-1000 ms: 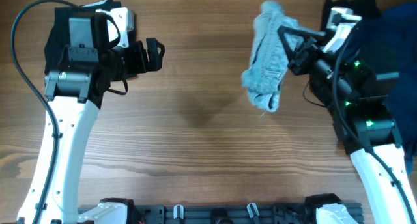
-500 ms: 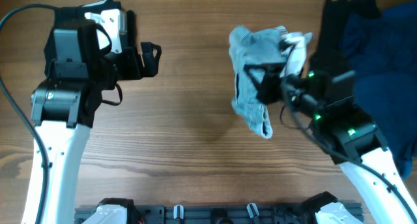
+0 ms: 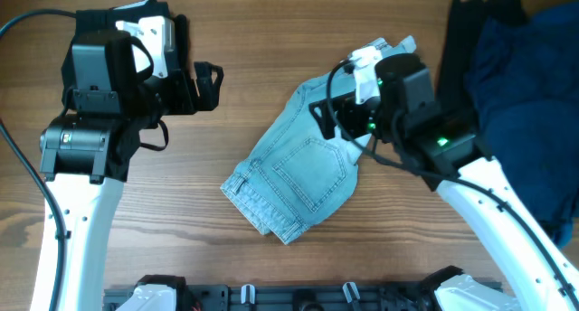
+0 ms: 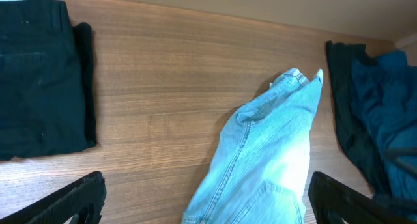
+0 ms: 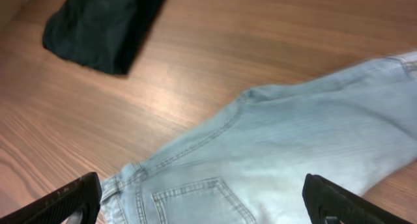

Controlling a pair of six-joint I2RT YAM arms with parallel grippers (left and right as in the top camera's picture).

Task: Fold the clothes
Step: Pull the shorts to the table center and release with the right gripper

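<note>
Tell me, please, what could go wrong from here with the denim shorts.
The denim shorts lie slanted, one end under the open right end effector, so a fold may come out crooked. That end effector is well above the cloth but might snag it if lowered. The dark blue pile beside the right arm could get dragged.

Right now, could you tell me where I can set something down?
Bare wood: between the left arm and the denim shorts, and at the far edge between the left gripper and the dark clothes pile. Crowded: around the right arm.
</note>
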